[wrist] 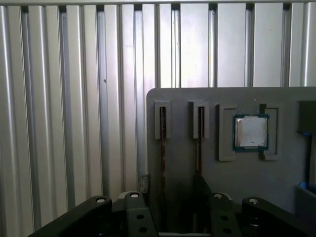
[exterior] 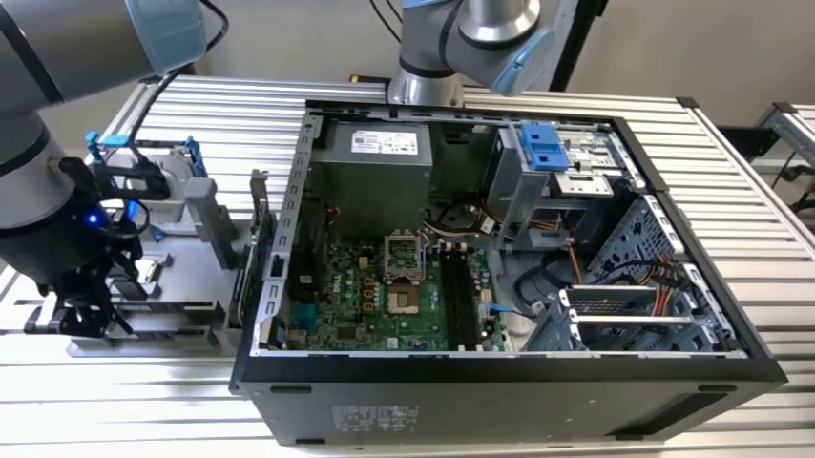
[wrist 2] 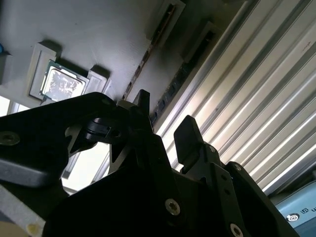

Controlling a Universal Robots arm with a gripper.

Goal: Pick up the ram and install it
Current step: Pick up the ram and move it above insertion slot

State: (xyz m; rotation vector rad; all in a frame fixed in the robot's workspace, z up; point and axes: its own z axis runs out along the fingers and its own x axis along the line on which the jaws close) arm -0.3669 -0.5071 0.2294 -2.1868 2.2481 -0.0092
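Note:
Two thin ram sticks stand on edge in narrow slots of a grey holder plate (wrist: 182,103). One ram (wrist: 162,148) runs down into the gap between my fingers, and it shows as a dark notched strip (wrist 2: 174,85) in the second wrist view. The other stick (wrist: 200,143) lies in line with one finger (wrist: 202,190). My gripper (wrist: 172,181) (wrist 2: 165,114) is open just above the plate, with nothing clamped. In the exterior view the gripper (exterior: 83,320) hangs over that holder (exterior: 178,315) at the exterior view's left, beside the computer case.
A processor chip (wrist: 251,132) sits in a pocket of the plate next to the sticks. The open computer case (exterior: 510,367) holds a green motherboard (exterior: 369,305) with long black slots (exterior: 456,286). A second arm (exterior: 465,43) stands behind the case. The table is ribbed metal (wrist: 59,98).

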